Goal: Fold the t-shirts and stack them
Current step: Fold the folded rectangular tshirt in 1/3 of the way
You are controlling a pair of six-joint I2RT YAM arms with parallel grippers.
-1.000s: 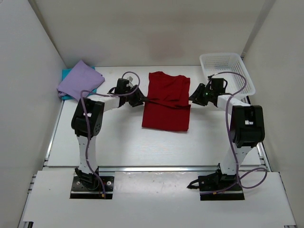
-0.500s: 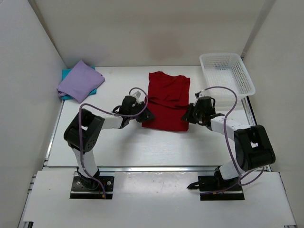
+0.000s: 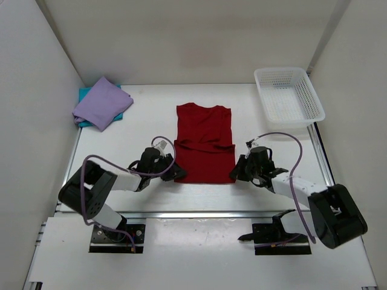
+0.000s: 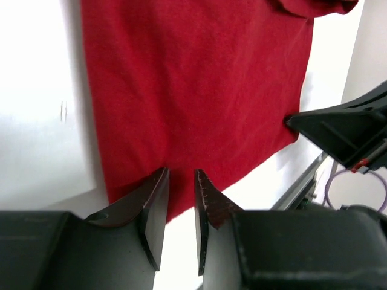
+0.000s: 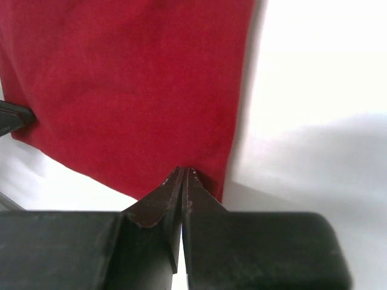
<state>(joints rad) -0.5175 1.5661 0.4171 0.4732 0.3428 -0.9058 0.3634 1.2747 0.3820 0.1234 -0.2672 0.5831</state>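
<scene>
**A:** How do the jaws stand?

**B:** The right gripper [image 3: 234, 174] is closed tight, its tips right on the hem corner of the red shirt [image 3: 204, 136]. It looks like a pinch on the cloth. The left gripper [image 3: 175, 173] has a narrow slit between its jaws and sits over the hem. I can't tell if it has caught any cloth.

**A:** And where is the shirt?

**B:** Mid-table, flat, collar toward 12 o'clock and sleeves already folded in. The grippers sit at its 7 and 5 o'clock corners.

**A:** Why both at the hem?

**B:** My guess is that the bottom edge is being pulled evenly toward 6 o'clock, sliding the shirt along the table. With one corner each, the shirt should stay square.

**A:** And the others?

**B:** The lavender shirt [image 3: 103, 103] lies folded on the teal shirt [image 3: 84, 93] at 10 o'clock, so that's likely the stack. The basket [image 3: 289, 72] is at 2 o'clock, well apart.

**A:** Any risk?

**B:** If the left side hasn't bitten, the hem will slide lopsided.
</scene>
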